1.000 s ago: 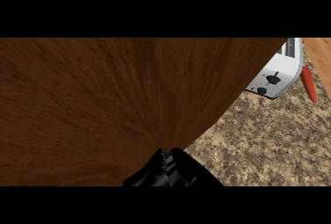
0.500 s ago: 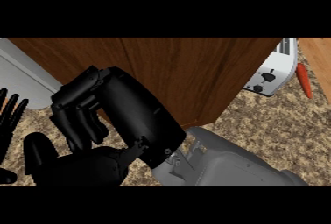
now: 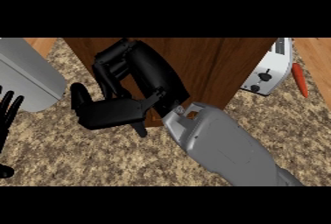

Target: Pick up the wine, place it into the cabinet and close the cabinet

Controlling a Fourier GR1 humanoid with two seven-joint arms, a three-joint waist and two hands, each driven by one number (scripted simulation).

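Since no wine bottle shows anywhere on the worktop point(image 3: 97, 157), it is presumably already inside the cabinet point(image 3: 213, 65), and the closing step looks to be in hand. The right hand point(image 3: 123, 94) lies against the wooden door near the worktop's far edge, fingers point(image 3: 116, 59) curled on nothing (bottle unseen). Next: press the door shut. The left hand point(image 3: 8, 118) rests open at the left edge.

No readable text, labels, brands or nos. anywhere. Toaster point(image 3: 268, 70), well right of the right hand's fingers point(image 3: 113, 65), shows two dark knobs, no markings legible. Wood cabinet door point(image 3: 213, 65) behind the fingers: plain grain, no sign. Grey forearm point(image 3: 226, 153) below the fingers: no lettering.
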